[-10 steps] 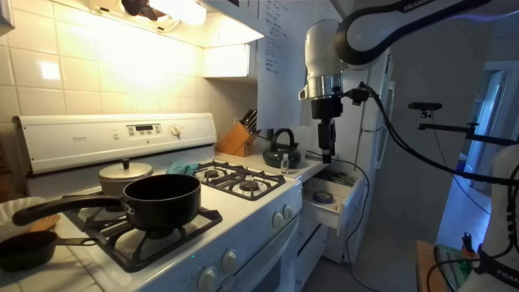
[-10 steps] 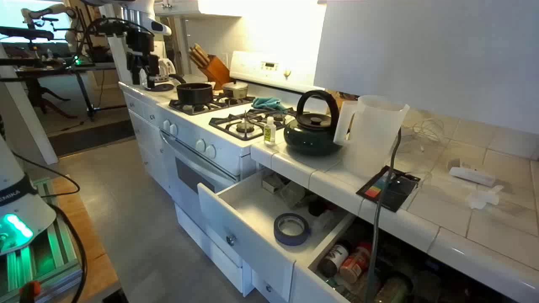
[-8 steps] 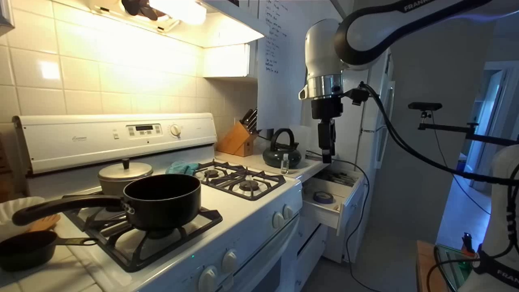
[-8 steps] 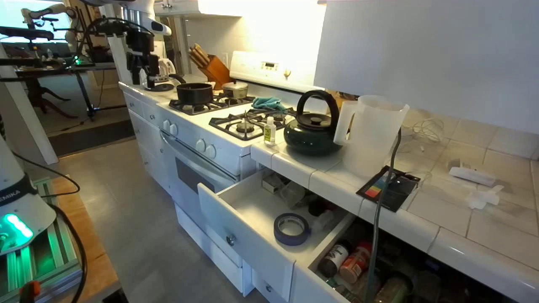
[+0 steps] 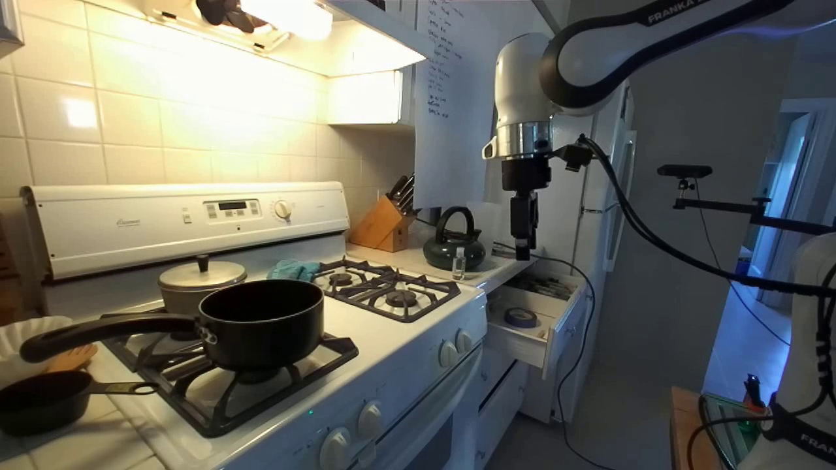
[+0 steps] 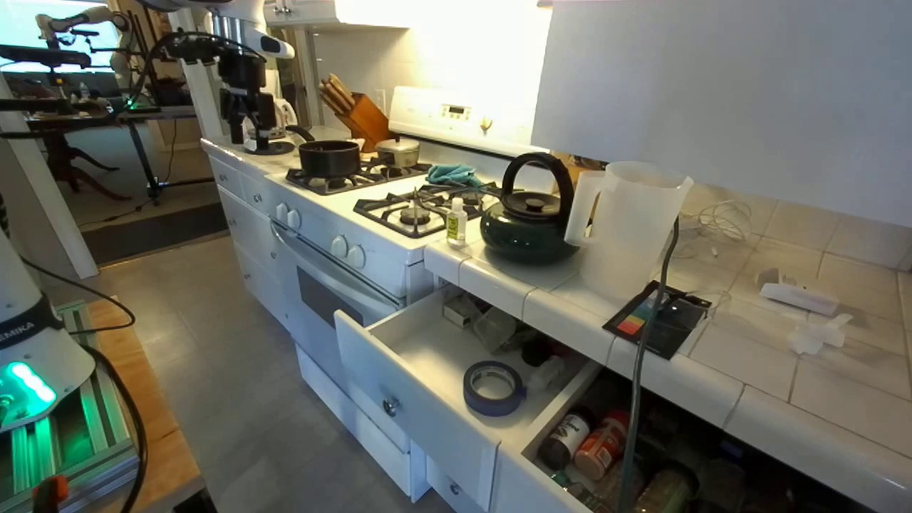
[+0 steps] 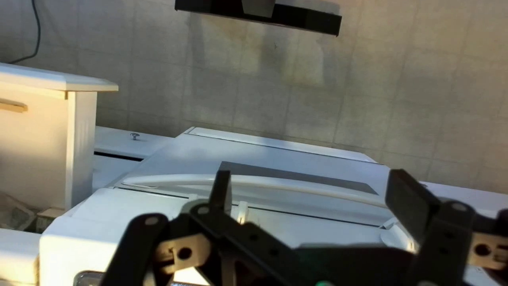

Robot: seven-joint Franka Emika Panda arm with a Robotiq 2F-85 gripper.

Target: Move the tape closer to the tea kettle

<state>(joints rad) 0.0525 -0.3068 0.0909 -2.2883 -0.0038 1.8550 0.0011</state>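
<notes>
A Franka Panda arm (image 5: 524, 85) edges over at the upper right of an exterior view, its Robotiq gripper (image 7: 311, 186) at about the same height as in the frame before, while the roll of blue painter's tape (image 6: 491, 407) and the dark green tea kettle (image 6: 531, 234) stay put. From where I stand, the gripper hangs in midair with its two fingers (image 7: 409, 198) spread well apart, only the stove front (image 7: 278, 155) showing between them in the wrist view. The tape lies flat in a pulled-out drawer (image 6: 442, 427), just right of center and low in an exterior view. Above it, the kettle stands upright on the tiled countertop (image 6: 755, 356), a small bottle (image 6: 456, 224) just beside it on the left of the frame and a frosted pitcher (image 6: 630, 231) on the right; whether pitcher and kettle touch, I cannot tell.

The step in hand looks like the approach, with the tape not yet grasped. The next move likely calls for travel toward the left edge of the wrist view, where part of the drawer shows but no tape, then a descent with the fingers straddling the ring or pinching its wall. The tape then probably needs lifting over the countertop's edge and setting down near the kettle.
</notes>
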